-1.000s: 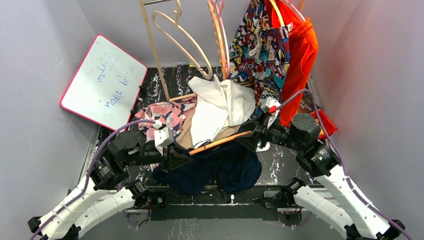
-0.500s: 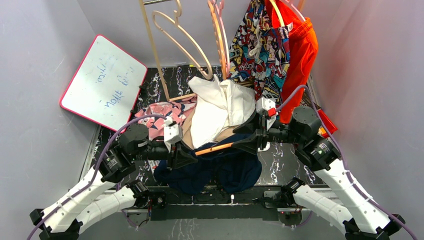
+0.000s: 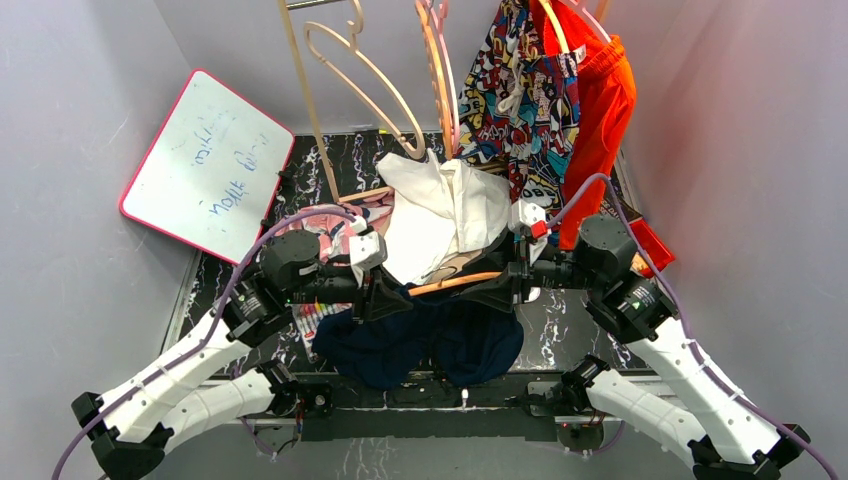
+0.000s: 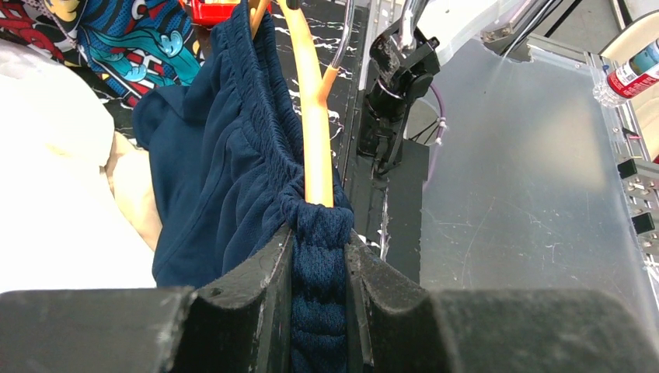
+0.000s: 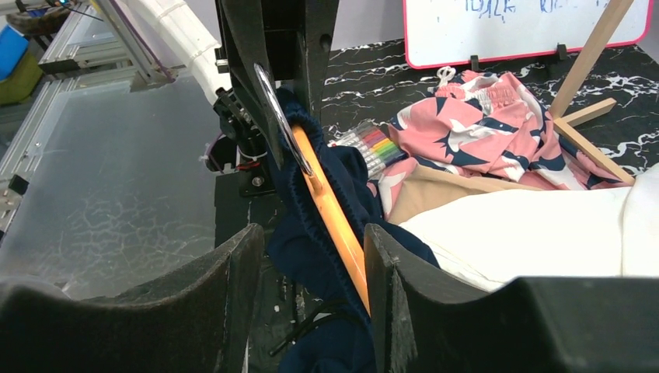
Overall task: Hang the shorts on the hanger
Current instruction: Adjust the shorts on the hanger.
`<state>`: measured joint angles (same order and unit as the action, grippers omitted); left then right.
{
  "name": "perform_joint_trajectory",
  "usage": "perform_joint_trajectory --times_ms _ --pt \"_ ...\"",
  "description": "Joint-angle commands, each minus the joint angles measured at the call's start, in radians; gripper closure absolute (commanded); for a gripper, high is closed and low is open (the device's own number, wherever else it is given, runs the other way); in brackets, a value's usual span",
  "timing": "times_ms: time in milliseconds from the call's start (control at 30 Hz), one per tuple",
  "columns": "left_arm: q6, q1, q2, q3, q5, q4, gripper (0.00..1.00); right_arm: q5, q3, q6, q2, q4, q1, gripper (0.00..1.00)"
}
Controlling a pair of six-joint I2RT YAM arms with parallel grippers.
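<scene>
At left, narrow pinch of the left gripper [image 4: 319,237] on the bunched elastic waistband of the navy shorts [image 3: 420,345], with the tip of the orange-tan hanger [image 4: 315,132] buried in the fabric there. At centre, hanger running along the waistband, raised over a heap of other clothes, with the legs drooping toward the near edge. At right, right gripper [image 5: 311,233] with jaws wide, straddling waistband and hanger, no firm grip visible. Judged secured at the left end only; left to do, seating the right end.
</scene>
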<state>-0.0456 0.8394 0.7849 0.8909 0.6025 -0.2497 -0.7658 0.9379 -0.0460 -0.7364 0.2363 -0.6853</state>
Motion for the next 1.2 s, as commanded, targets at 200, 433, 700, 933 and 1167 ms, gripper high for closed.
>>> perform_joint_trajectory --times_ms 200,433,700,933,1167 --pt "0.001 -0.003 0.055 0.116 0.093 0.119 1.0 0.071 -0.01 0.063 0.009 -0.021 -0.045 0.45" --pt "-0.011 -0.003 0.045 0.128 0.096 0.121 1.0 0.109 -0.006 0.087 -0.029 -0.003 -0.089 0.51" --pt "-0.027 -0.003 -0.006 0.1 0.038 0.115 1.0 0.153 -0.017 0.069 -0.032 -0.077 -0.107 1.0" --pt "-0.028 -0.004 -0.061 0.08 -0.007 0.047 0.75 0.182 -0.023 0.054 -0.004 -0.101 -0.107 1.0" --pt "-0.023 -0.003 -0.071 0.075 -0.03 0.035 0.39 0.177 -0.029 0.046 0.002 -0.105 -0.106 1.0"
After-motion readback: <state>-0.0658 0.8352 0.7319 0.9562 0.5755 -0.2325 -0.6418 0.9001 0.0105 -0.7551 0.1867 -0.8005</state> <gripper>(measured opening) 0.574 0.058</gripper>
